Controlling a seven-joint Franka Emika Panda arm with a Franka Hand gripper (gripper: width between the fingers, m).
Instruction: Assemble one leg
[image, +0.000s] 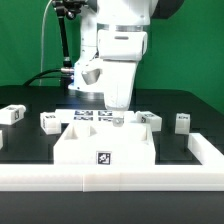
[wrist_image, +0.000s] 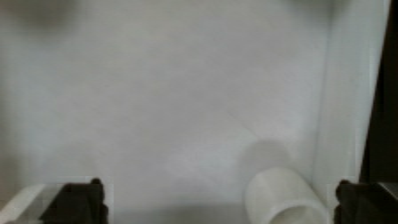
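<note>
Fingers (wrist_image: 75, 203) of the gripper (wrist_image: 219, 203) stand wide apart in the wrist view, one dark tip at each side of the picture, and they clamp nothing. Between them we see a pale flat surface that fills nearly the whole view, and a small rounded white shape (wrist_image: 285, 195) nearer one tip and apart from both; we cannot tell what that shape is. In the exterior view the gripper (image: 117, 119) hangs low over the rear edge of the panel (image: 80, 146), just in front of the marker board (image: 90, 117); we cannot tell whether it touches the panel. The panel lies flat on the black table (image: 30, 145), with a square tag (image: 103, 157) on the side facing the camera. We count four legs, all on the table and none in the gripper. The outer left leg (image: 12, 114) lies well apart from the panel, at the exterior view's left. The inner left leg (image: 50, 121) lies near the panel's rear corner on that side. The inner right leg (image: 150, 120) sits just beside the opposite rear corner, and whether it touches we cannot tell. The outer right leg (image: 182, 121) lies further to the exterior view's right. A white rail (image: 110, 180) runs along the front of the table and turns back at the right.
</note>
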